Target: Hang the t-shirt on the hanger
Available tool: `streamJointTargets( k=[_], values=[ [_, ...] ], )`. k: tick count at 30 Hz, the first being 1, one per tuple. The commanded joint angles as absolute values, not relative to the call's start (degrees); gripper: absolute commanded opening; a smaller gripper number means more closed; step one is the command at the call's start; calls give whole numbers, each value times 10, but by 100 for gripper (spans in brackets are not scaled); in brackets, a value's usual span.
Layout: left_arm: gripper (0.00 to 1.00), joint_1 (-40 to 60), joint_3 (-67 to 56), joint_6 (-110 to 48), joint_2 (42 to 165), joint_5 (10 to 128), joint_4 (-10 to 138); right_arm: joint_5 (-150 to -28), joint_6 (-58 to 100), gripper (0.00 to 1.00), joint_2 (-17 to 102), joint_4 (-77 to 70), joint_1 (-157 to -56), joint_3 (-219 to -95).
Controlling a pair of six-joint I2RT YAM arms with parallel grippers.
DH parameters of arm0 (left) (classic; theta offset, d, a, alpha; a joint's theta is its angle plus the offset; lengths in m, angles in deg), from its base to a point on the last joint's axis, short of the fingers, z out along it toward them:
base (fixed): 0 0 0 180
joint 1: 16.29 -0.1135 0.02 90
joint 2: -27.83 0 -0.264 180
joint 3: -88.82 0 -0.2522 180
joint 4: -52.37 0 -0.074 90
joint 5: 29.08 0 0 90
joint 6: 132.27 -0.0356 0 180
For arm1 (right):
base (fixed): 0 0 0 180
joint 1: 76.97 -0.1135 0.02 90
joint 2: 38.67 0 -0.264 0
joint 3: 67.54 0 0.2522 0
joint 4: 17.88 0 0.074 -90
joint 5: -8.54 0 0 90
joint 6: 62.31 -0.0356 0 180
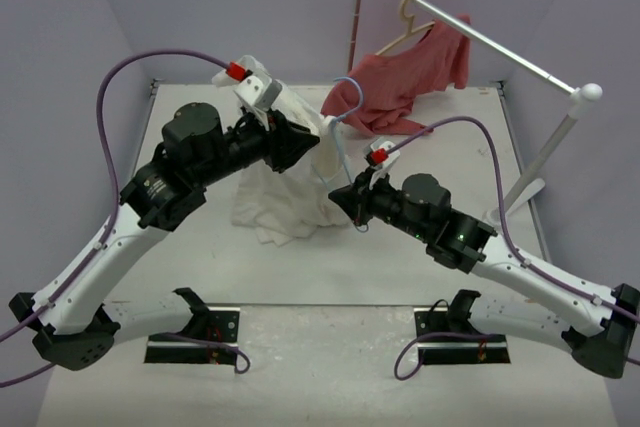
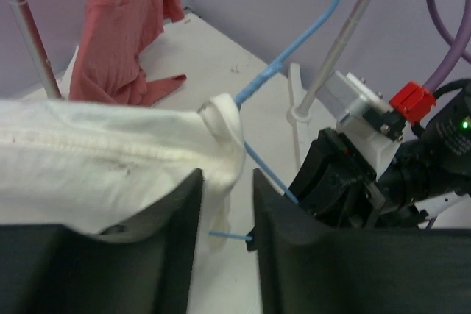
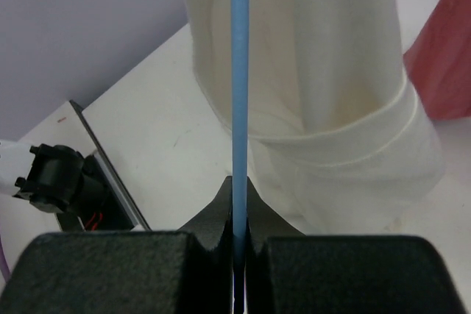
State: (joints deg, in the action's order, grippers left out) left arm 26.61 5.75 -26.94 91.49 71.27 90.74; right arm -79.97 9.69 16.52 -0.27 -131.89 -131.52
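Observation:
The cream-white t-shirt (image 1: 285, 197) hangs raised over the table's middle, its lower part bunched on the surface. The light-blue wire hanger (image 1: 341, 142) stands upright beside it, hook on top. In the left wrist view the hanger (image 2: 309, 38) passes through a rolled edge of the t-shirt (image 2: 96, 159). My left gripper (image 1: 305, 142) has its jaws apart (image 2: 226, 178); cloth hangs beyond its left finger and a fold hangs in the gap. My right gripper (image 1: 340, 197) is shut on the hanger's wire (image 3: 240, 71), with the t-shirt (image 3: 316, 71) just behind it.
A salmon-red shirt (image 1: 400, 87) hangs from a beige hanger (image 1: 410, 22) on the white rail (image 1: 470, 32) at the back right, trailing onto the table. The rail's right post (image 1: 545, 162) stands by the right edge. Purple walls enclose the table.

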Motion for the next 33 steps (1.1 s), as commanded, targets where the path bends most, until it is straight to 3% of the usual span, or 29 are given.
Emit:
streamJointTargets(
  k=[1,3,5,11,14,18,22,25,33],
  values=[
    [57,268,103,-363,902,755,964,-871,123,0,137,-178,-1302,-1288],
    [93,269,103,-379,878,734,950,-873,124,0,136,-197,-1301,-1277],
    [100,268,105,-367,858,642,946,-877,124,0,134,-204,-1294,-1268],
    [100,268,89,-213,859,467,948,-911,166,0,122,-182,-1291,-1254],
    [100,268,120,-228,889,487,970,-915,175,0,116,-174,-1287,-1245],
    [100,268,97,-454,877,665,953,-961,163,0,106,-129,-1247,-1250],
    [100,268,34,-623,814,681,885,-1024,182,0,89,-84,-1209,-1252],
    [100,268,19,-731,799,758,893,-1059,212,0,72,-47,-1200,-1251],
    [100,268,72,-895,871,823,952,-1086,246,0,27,-4,-1198,-1237]
  ],
)
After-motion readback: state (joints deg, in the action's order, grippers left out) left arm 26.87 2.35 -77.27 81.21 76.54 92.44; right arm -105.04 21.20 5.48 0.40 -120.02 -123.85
